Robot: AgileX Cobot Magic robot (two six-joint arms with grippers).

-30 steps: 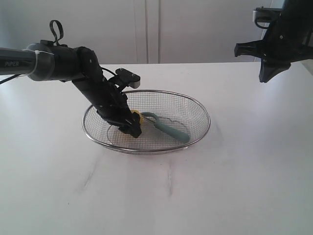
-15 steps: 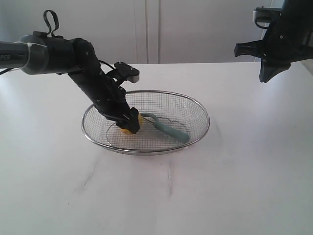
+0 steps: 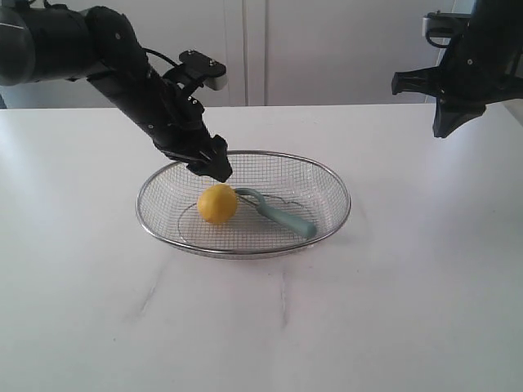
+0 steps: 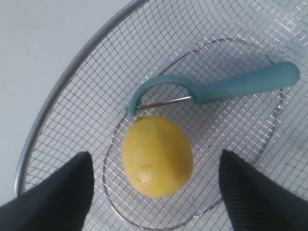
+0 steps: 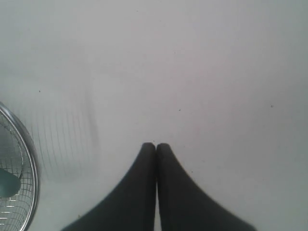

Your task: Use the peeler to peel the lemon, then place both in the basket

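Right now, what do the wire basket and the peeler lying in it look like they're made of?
Basket: silver metal wire mesh with a thicker, shiny metal rim. The open grid and the glints suggest steel, though the exact alloy can't be told.
Peeler: the smooth, matte teal handle and loop head are probably plastic. The thin bright blade across the loop looks like metal.

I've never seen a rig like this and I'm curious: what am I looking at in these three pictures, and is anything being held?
These are two robot arms, each ending in a gripper, at a white table. The wide picture comes from a camera off the arms. The other two come from a camera on each wrist, looking past the fingers. On the table stands a wire basket, with a lemon and a peeler lying in it. The left gripper hangs open above the lemon. The right gripper is shut, raised off to the side. Neither holds anything.
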